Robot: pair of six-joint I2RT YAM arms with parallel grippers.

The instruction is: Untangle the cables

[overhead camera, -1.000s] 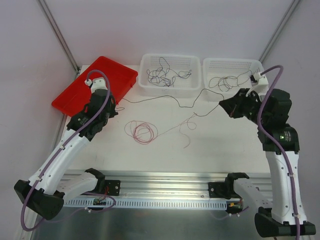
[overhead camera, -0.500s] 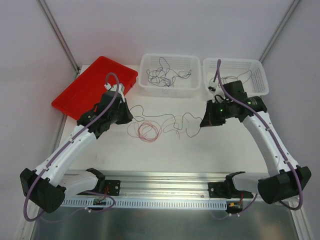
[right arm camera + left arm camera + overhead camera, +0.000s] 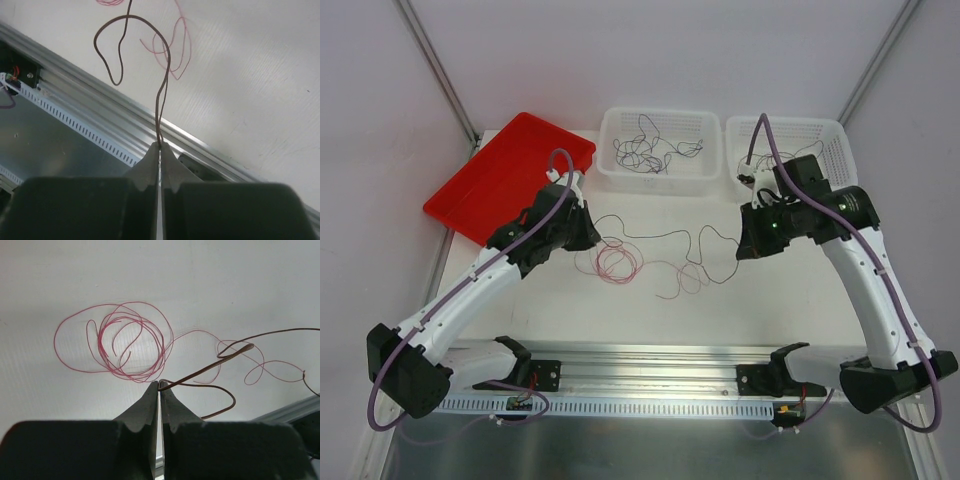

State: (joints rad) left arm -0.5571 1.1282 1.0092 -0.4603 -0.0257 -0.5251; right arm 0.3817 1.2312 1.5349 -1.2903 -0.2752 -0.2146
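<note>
The left jaws and the right jaws are each clenched on a thin, wiry dark cable point(image 3: 200, 374) that runs in loose curves between them over the matte white worktop point(image 3: 770, 300). A hair-thin pink cable point(image 3: 612, 262) lies coiled near the left jaws. At the far edge, a perforated white basket point(image 3: 660, 183) holds more tangled cables, with a second basket point(image 3: 798, 123) to its right and a glossy red tray point(image 3: 480, 185) to its left.
</note>
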